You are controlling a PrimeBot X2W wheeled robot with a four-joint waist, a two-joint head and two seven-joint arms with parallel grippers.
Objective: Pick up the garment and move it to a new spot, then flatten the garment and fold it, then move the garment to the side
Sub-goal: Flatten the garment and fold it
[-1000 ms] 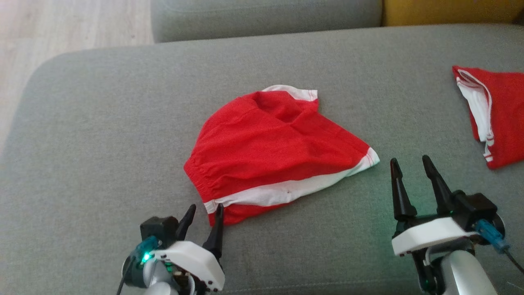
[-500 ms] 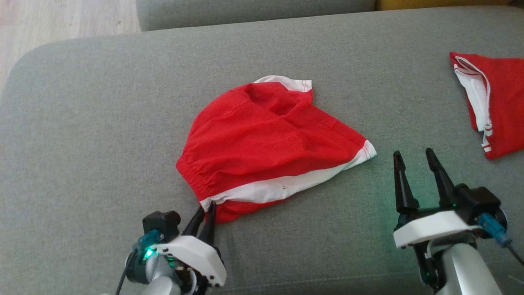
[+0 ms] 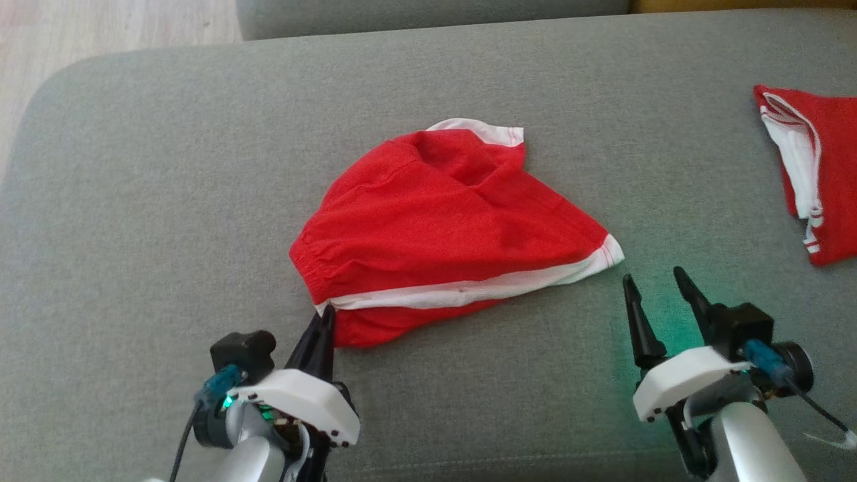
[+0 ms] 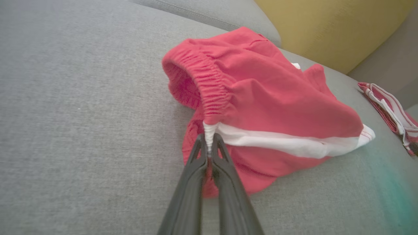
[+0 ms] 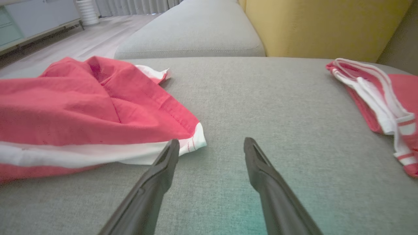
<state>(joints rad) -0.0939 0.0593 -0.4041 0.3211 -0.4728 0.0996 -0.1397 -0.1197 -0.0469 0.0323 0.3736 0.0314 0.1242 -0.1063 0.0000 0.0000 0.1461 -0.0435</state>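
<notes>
Red shorts [image 3: 455,221] lie crumpled at frame centre on grey sofa cushion [image 3: 147,201]. L gripper [image 3: 325,313], lower left, is closed on their waistband corner w/ white stripe. R gripper [image 3: 653,284], lower right, stands open beside the leg hem.

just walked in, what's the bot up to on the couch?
The left pincer is shut on the waistband corner of the red shorts, where the white side stripe ends. The shorts lie crumpled on the grey sofa cushion, not yet lifted. The right pincer is open, just short of the hem corner. A second red-and-white garment lies off to the right.
</notes>
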